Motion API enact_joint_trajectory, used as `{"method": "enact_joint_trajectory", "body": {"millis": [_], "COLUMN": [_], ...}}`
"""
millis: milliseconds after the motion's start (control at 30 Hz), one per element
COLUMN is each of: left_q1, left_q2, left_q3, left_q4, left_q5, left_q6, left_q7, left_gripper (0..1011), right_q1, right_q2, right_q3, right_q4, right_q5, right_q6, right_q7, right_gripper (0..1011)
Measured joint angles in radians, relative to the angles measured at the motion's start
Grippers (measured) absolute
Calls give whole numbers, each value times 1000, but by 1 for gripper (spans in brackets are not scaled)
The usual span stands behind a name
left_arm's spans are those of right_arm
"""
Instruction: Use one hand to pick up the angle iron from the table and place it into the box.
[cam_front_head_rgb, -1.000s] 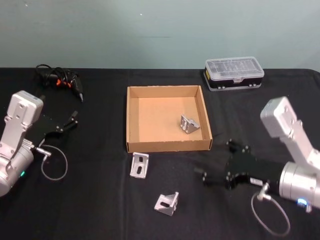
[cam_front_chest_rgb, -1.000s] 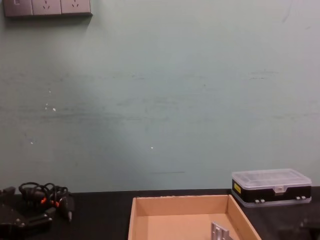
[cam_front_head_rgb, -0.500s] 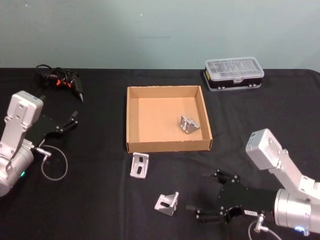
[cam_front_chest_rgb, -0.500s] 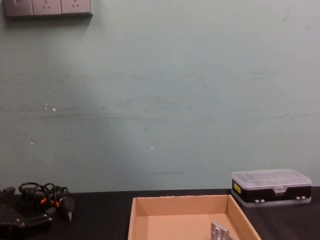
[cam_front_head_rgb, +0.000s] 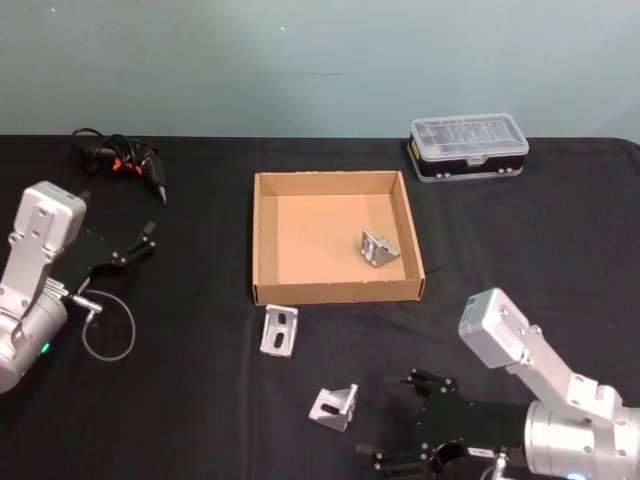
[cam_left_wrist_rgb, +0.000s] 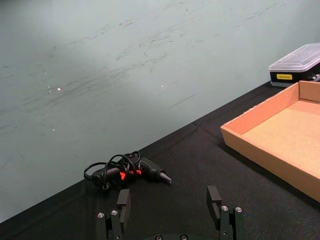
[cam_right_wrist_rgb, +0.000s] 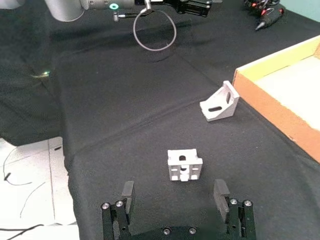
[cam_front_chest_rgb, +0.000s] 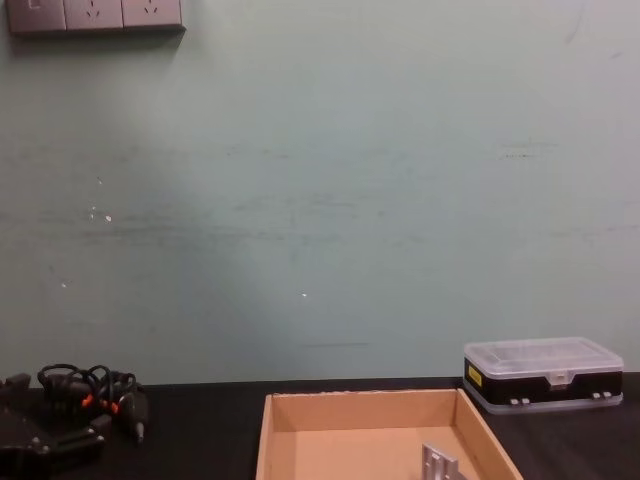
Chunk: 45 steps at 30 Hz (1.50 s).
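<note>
Three silver angle irons show in the head view. One (cam_front_head_rgb: 335, 407) lies on the black table (cam_front_head_rgb: 180, 400) near the front edge, a second (cam_front_head_rgb: 279, 330) lies just in front of the box, and a third (cam_front_head_rgb: 378, 248) rests inside the tan cardboard box (cam_front_head_rgb: 335, 291). My right gripper (cam_front_head_rgb: 392, 418) is open, low over the table, just right of the nearest angle iron. In the right wrist view that angle iron (cam_right_wrist_rgb: 184, 165) sits a little ahead of the open right gripper (cam_right_wrist_rgb: 174, 189). My left gripper (cam_front_head_rgb: 138, 243) is parked open at the table's left.
A black plastic case with a clear lid (cam_front_head_rgb: 468, 146) stands at the back right. A tangle of black cable with orange marks (cam_front_head_rgb: 120, 160) lies at the back left. A wire loop (cam_front_head_rgb: 108, 325) hangs by the left arm. White paper (cam_right_wrist_rgb: 25, 180) lies off the table edge.
My right arm has swung toward the table's front and to the left, bringing its open gripper down beside the nearest angle iron. The left arm and the angle irons have not moved.
</note>
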Motion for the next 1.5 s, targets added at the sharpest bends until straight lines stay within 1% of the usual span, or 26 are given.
{"method": "enact_joint_trajectory", "body": {"millis": [133, 333, 567, 1267, 1500], "left_q1": [0, 0, 0, 0, 0], "left_q2": [0, 0, 0, 0, 0], "left_q3": [0, 0, 0, 0, 0], "left_q4": [0, 0, 0, 0, 0], "left_q5": [0, 0, 0, 0, 0], "left_q6": [0, 0, 0, 0, 0], "left_q7": [0, 0, 0, 0, 0], "left_gripper": [1000, 1000, 1000, 1000, 1000], "right_q1": [11, 38, 62, 119, 126], "right_q2": [-10, -37, -58, -119, -131], "right_q3": [-14, -46, -67, -94, -95], "right_q4": [11, 40, 65, 142, 162], "right_q5": [-2, -7, -16, -28, -28], "right_q6": [1, 6, 10, 16, 15], "right_q7": [-3, -7, -14, -29, -30], "right_gripper": [1004, 1004, 1004, 1004, 1004]}}
